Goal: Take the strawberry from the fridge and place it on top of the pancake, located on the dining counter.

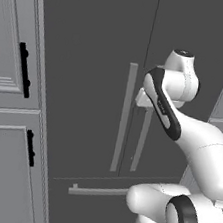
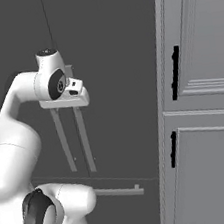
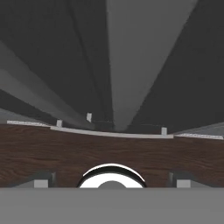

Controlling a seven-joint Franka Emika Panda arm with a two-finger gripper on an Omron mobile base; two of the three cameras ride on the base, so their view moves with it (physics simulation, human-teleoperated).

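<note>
Left base view shows the tall dark grey French-door fridge (image 1: 101,56) with both doors shut, its two long vertical light grey handles (image 1: 125,116) standing side by side at the middle seam. Below them a horizontal light grey bar (image 1: 96,191) runs across the bottom drawer. The white arm with dark joints rises from the lower right and bends so that its hand sits up against the right-hand door handle, near that handle's upper end. Light grey panelled cabinets (image 1: 11,68) with short black handles stand to the left of the fridge, and another panelled cabinet shows at the right edge.

Right base view shows the same closed fridge (image 2: 111,58) from the other side, with the arm's wrist held just in front of the tops of the two handles and panelled cabinets (image 2: 199,71) to the right.

Hand view looks down the fridge front (image 3: 52,52) along a light grey handle (image 3: 140,52) to the drawer bar and a strip of dark brown wooden floor (image 3: 65,153). The two dark finger tips (image 3: 41,179) stand far apart at the bottom corners, so the jaws (image 3: 112,180) are spread nearly full width with nothing between them. The fridge doors hide whatever is inside, so where the strawberry lies cannot be told.
</note>
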